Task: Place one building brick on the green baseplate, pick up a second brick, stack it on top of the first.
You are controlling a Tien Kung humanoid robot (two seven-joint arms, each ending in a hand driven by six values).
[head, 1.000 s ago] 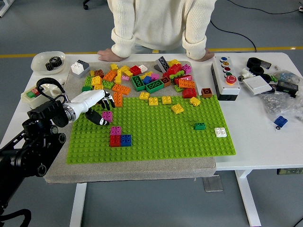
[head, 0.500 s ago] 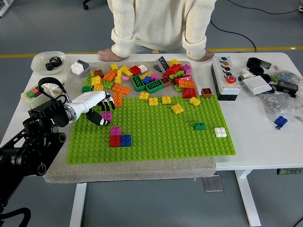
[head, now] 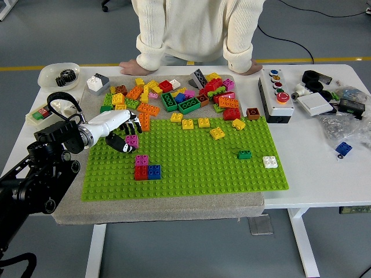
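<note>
Head view shows the left hand point(head: 123, 134) at the left of the frame, over the upper left part of the green baseplate point(head: 191, 174), its fingers closed around a magenta brick point(head: 132, 141). That brick sits just above the plate, a little up-frame of a small cluster: a magenta brick just up-frame of a red one point(head: 141, 168), with a blue brick point(head: 154, 171) touching its right side. Judging by this, a first brick is already set down and the second is in hand, so the stacking step seems under way.

The next move calls for carrying the held brick down-frame to the cluster, squaring its studs with the brick below, and pressing straight down before letting go.

Toward the middle and top of the frame lies the loose pile of bricks point(head: 174, 98). A person at the far side rests both hands point(head: 134, 63) on the table edge. At the right of the plate sit a green brick point(head: 244, 154) and a white brick point(head: 269, 162). No right hand shows.
</note>
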